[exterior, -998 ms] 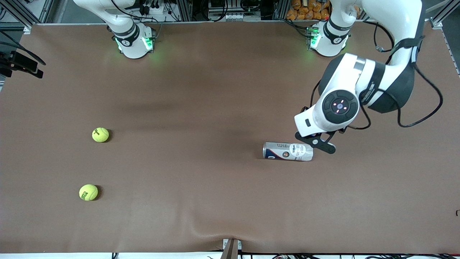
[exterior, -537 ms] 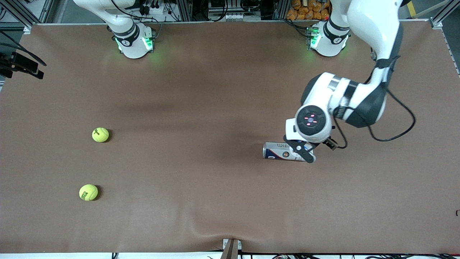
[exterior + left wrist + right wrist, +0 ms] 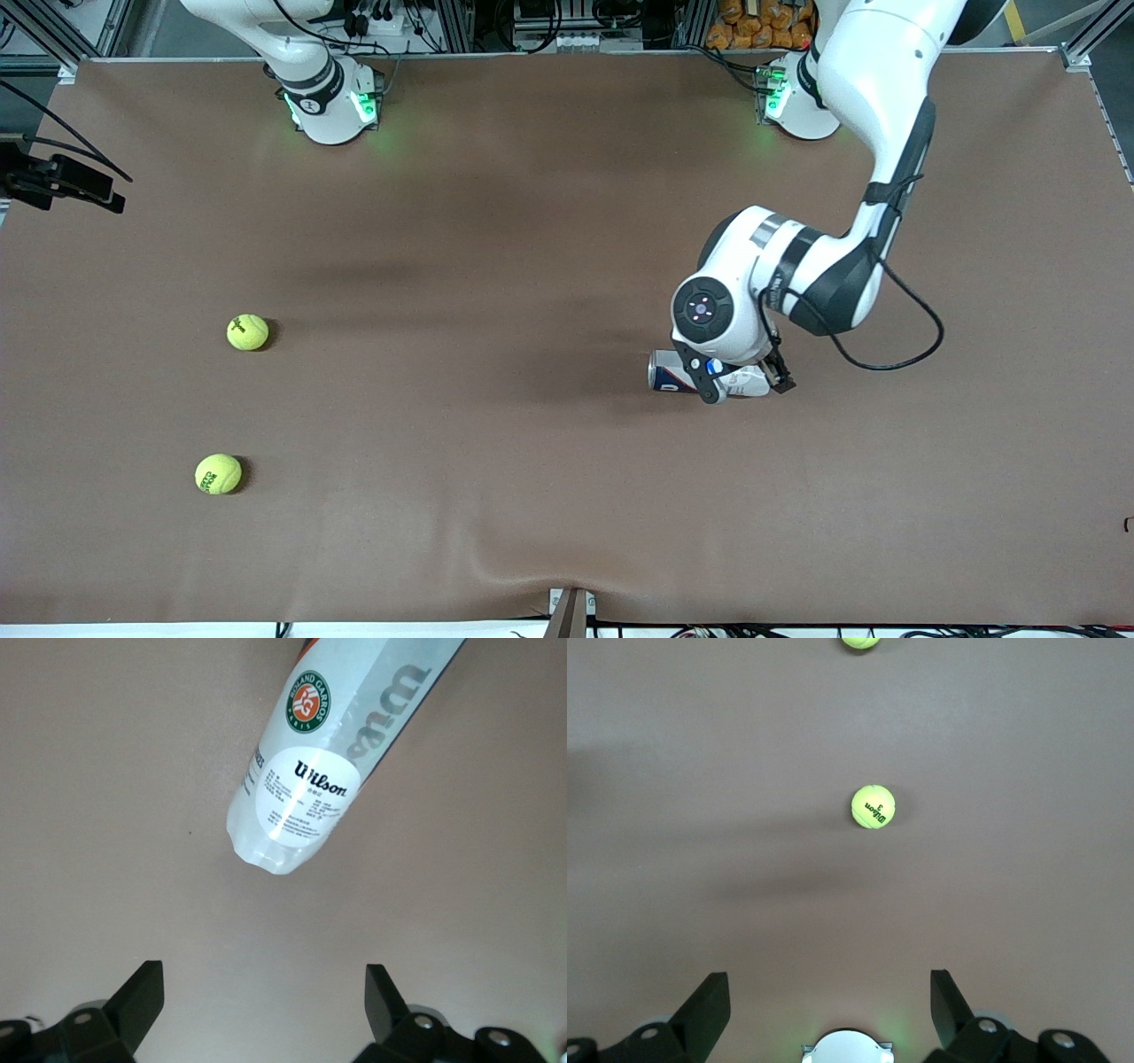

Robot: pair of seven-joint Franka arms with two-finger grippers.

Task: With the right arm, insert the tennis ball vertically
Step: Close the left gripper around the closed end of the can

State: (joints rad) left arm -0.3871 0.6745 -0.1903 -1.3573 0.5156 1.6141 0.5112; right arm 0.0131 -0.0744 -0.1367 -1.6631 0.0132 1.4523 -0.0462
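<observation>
A clear Wilson tennis ball can [image 3: 670, 370] lies on its side on the brown table; in the left wrist view [image 3: 310, 788] its closed end points toward the fingers. My left gripper [image 3: 742, 382] hangs over the can's end nearest the left arm's side, open and empty [image 3: 261, 979], and the can is not between the fingers. Two yellow tennis balls lie toward the right arm's end: one [image 3: 247, 332] [image 3: 873, 806], and another [image 3: 218, 473] [image 3: 860, 641] nearer the front camera. My right gripper [image 3: 827, 992] is open and empty, high over the table.
The right arm's base [image 3: 330, 102] and the left arm's base [image 3: 802, 102] stand along the table's edge farthest from the front camera. The black device with cables [image 3: 62, 182] at the front view's left edge is my right gripper.
The left arm has swung toward the right arm's end, bringing its gripper from beside the can to over it. The can and balls have not moved.
</observation>
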